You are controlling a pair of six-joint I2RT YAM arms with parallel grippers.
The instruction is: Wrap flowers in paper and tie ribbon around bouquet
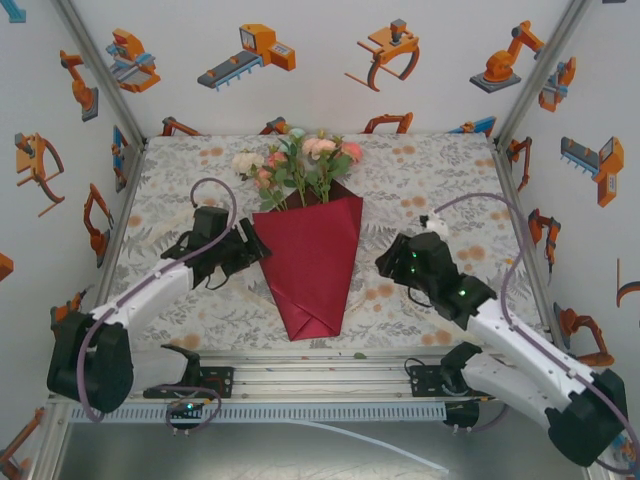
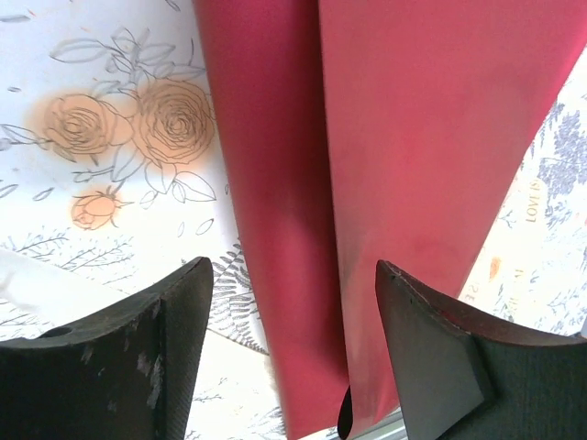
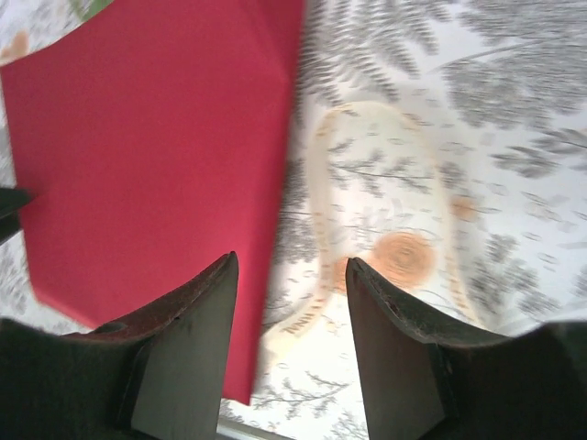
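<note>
Tablecloth [image 1: 440, 170] floral-printed, bouquet [image 1: 312, 255] lying at centre; walls [image 1: 330, 95] carry robot prints.

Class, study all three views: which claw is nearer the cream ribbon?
Right. The right claw hovers over the ribbon, which lies looped on the cloth right of the bouquet; the left claw is at the bouquet's opposite edge.

Glowing bright and even from above, casting only faint shadows on the desk [image 1: 420, 170]. Washing out the cloth [image 2: 119, 27] in the left wrist view. Blurring the patterned cloth in the right wrist view.
</note>
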